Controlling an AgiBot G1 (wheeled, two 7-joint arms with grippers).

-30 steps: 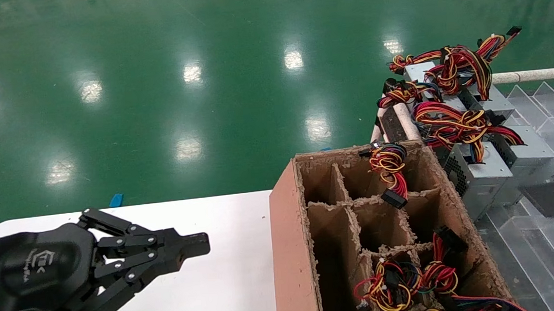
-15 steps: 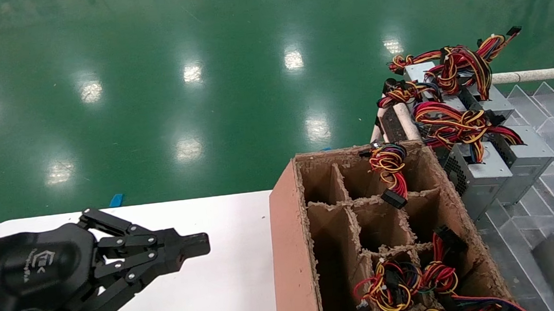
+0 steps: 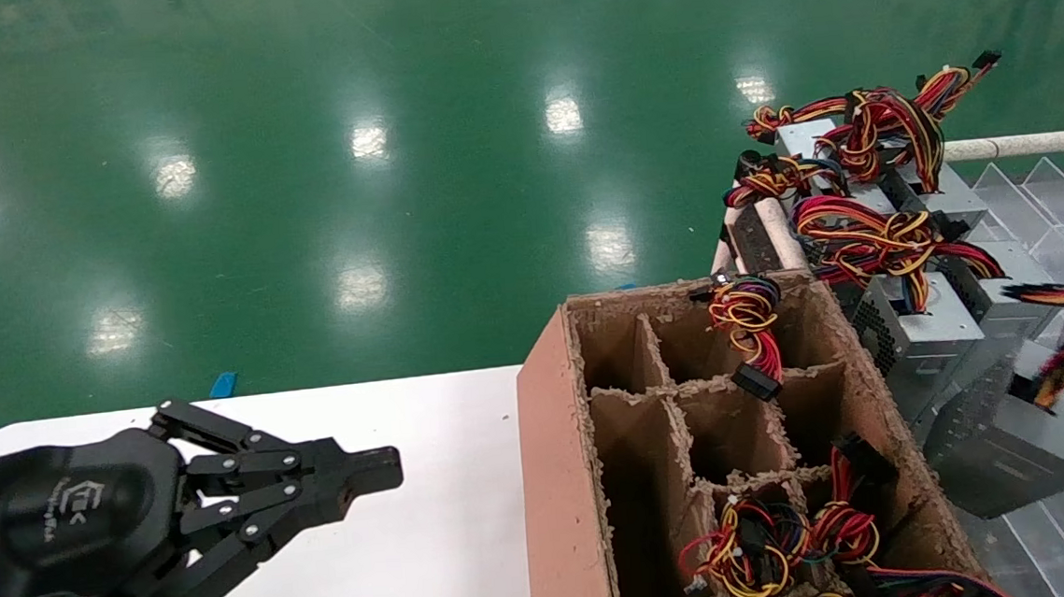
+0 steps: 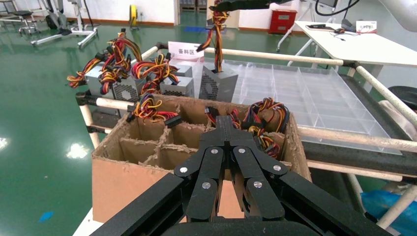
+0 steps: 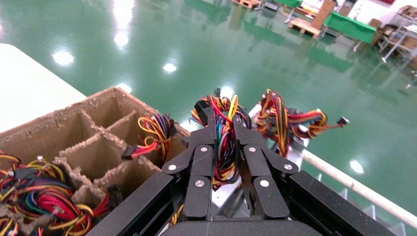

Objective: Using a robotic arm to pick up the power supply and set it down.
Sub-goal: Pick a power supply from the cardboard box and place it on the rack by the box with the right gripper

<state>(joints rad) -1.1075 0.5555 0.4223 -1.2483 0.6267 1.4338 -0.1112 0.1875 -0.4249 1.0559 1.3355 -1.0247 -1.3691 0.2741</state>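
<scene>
The right end effector (image 5: 223, 135) is clenched on the wire bundle (image 5: 225, 142) of a power supply (image 3: 1019, 438), so the box hangs by its wires rather than being held by its metal sides. In the head view it shows at the lower right of the frame, tilted, just right of the carton (image 3: 559, 484) and over the clear divided tray (image 3: 1063, 196); the wires run up and off the right edge, where the arm itself is out of sight. Gripping the bundle probably suits the narrow fingers better than the wide casing, but it lets the box swing, so setting it down should call for a slow descent.

Other units (image 3: 927, 327) stand in a row at the upper right, wires piled on top, their vent sides facing the carton. Several carton cells already hold wires, at the top and along the bottom; the cells on its left side look empty.

The left end effector (image 3: 371, 469) is parked over the white worktop (image 3: 436, 530) at lower left, fingers pressed together and holding nothing, well apart from the carried unit.
</scene>
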